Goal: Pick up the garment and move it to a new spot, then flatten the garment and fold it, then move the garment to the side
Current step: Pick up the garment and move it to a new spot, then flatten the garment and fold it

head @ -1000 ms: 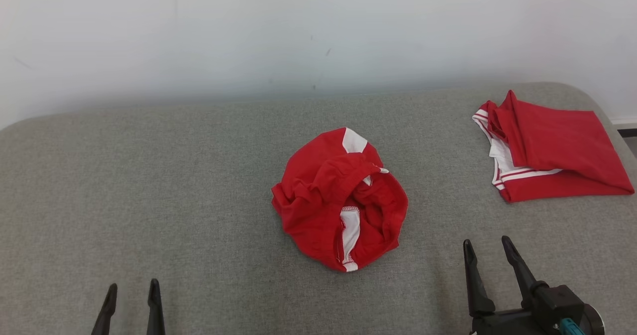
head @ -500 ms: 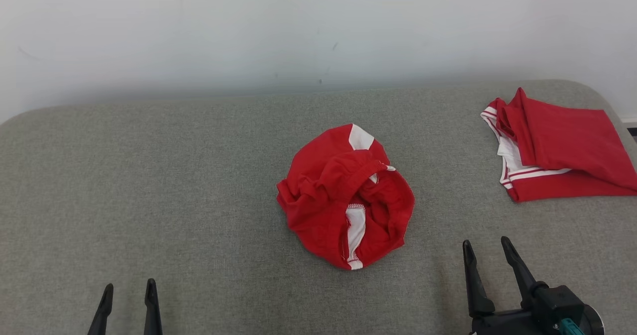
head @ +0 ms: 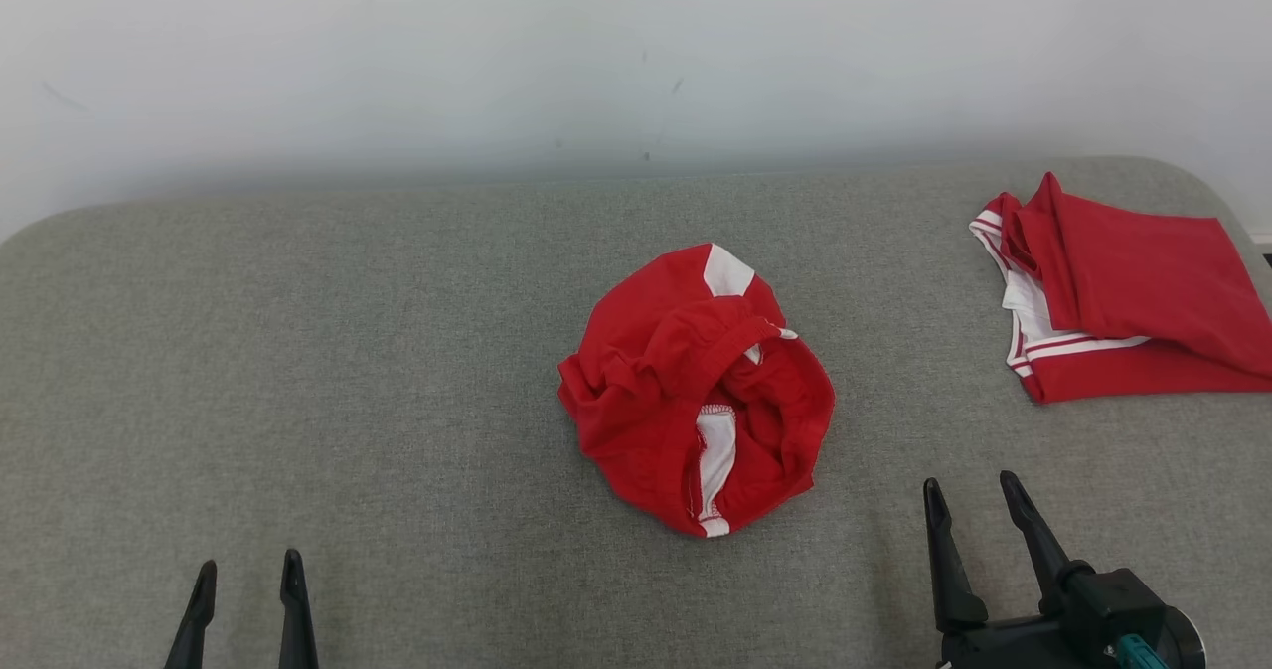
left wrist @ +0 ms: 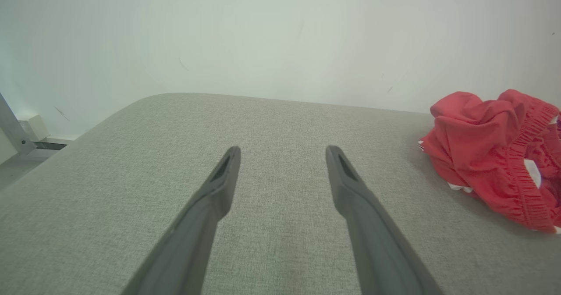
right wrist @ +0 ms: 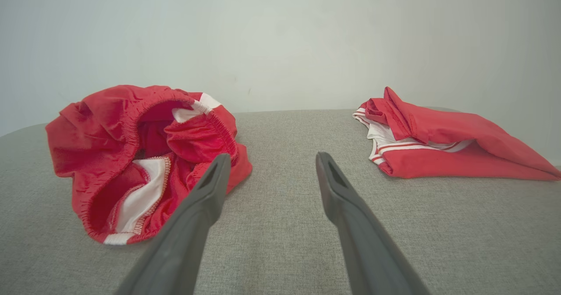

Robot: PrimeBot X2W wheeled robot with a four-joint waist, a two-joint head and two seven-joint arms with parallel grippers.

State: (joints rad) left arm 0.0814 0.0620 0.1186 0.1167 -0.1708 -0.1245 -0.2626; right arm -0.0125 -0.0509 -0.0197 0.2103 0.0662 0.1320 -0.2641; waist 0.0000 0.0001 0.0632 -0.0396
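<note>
Both grippers are spread wide and hold nothing: the left gripper [head: 248, 562] at the near left, the right gripper [head: 970, 482] at the near right, each clear of the cloth. The garment [head: 696, 391], red with white trim, lies crumpled mid-pad [head: 348, 351]. A folded cloth [head: 1123, 301] lies at the far right. A white wall [head: 497, 53] stands behind the grey pad.

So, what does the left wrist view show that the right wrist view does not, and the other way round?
Left wrist view: the open left claw, a metal strut and a pale box at its left edge. Right wrist view: the open right claw and the folded red garment. Both: the crumpled red garment, the grey padded surface and the white wall.
</note>
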